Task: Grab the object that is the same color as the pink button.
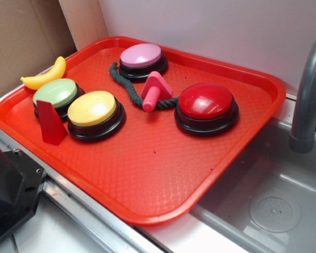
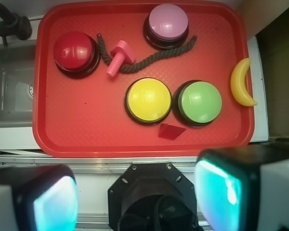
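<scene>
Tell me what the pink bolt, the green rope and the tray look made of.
Pink bolt: likely moulded plastic, smooth with a slight sheen and ribbed shaft. Green rope: twisted fibre, matte, visible strand twist. Tray: probably rigid plastic, red, with a fine embossed grid texture and glossy rim.

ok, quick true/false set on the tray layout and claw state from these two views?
1. The pink bolt lies on the dark green rope, between the pink button and the red button. True.
2. The yellow button and green button sit side by side, touching or nearly so. True.
3. The banana rests on top of the green button. False: it lies at the tray's rim, apart from the buttons.
4. The claw is shut on the bolt. False: it is open, over the tray's near edge, holding nothing.
5. The red wedge block stands beside the pink button. False: it stands by the yellow and green buttons.
</scene>
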You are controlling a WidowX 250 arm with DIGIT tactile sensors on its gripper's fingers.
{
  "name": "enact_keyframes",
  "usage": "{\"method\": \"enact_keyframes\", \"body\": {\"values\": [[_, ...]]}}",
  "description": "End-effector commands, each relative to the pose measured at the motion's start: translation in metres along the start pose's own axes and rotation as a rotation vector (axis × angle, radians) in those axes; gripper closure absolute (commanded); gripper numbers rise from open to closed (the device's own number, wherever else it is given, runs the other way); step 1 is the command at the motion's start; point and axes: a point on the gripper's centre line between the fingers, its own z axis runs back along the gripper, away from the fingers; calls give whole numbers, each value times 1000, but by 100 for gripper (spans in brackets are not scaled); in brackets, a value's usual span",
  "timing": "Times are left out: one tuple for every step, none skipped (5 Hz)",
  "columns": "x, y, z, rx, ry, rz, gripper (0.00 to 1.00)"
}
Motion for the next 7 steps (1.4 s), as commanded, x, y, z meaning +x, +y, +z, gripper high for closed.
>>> {"method": "enact_keyframes", "body": {"values": [[0,0,0,0,0,0,0],[23,3,-24,26,49,109,0],[44,8,-47,29,70,194,0],[75,13,-84,40,103,272,0],[105,17,-127,90,135,358,0],[127,17,-166,81,132,407,0],[140,11,-199,75,156,388,0]]}}
